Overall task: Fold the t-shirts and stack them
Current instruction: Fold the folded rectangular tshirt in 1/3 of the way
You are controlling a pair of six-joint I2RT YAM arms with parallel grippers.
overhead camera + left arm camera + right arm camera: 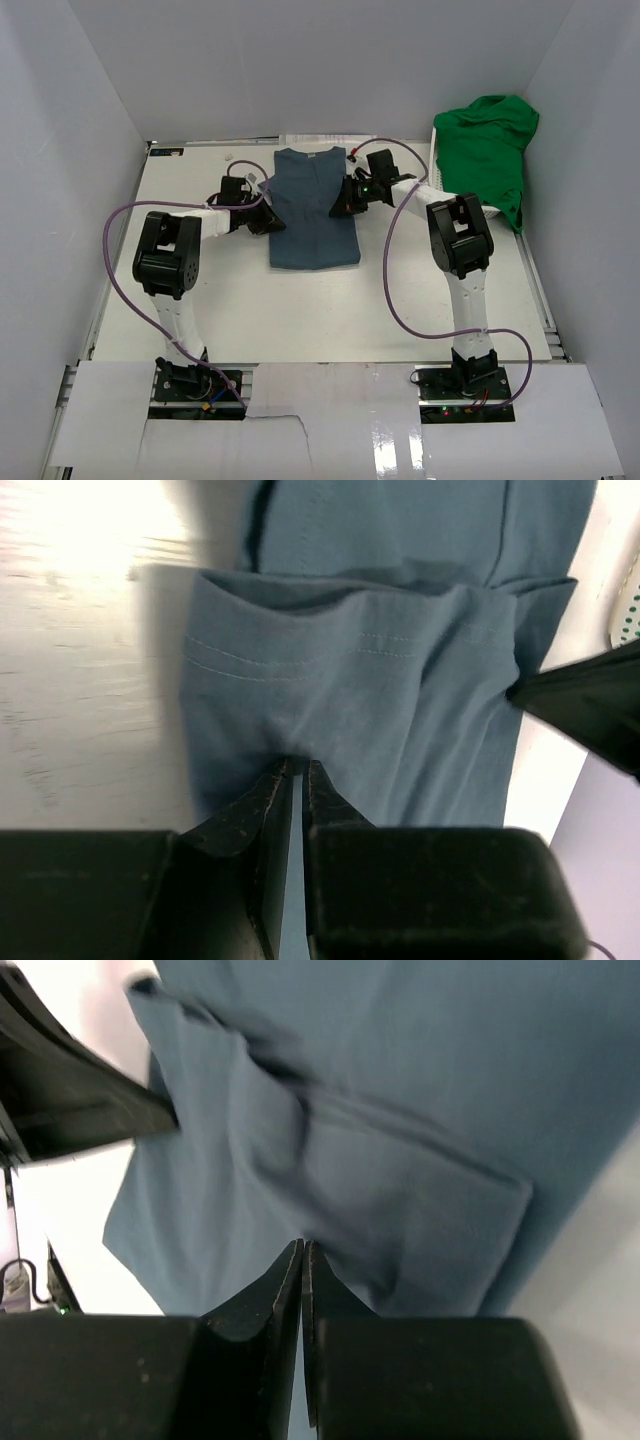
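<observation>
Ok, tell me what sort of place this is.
Most likely a robot lab test cell: a white table boxed in by plain walls, a left arm and right arm bolted at its near edge, and a blue shirt and green shirt laid out.

The left gripper (297,772) has its jaws almost together, tips at the puckered sleeve (340,680) of the slate-blue t-shirt (400,530). Whether they pinch cloth is unclear. The sleeve lies folded onto the shirt's body, with bare tabletop (80,680) to its left.
</observation>
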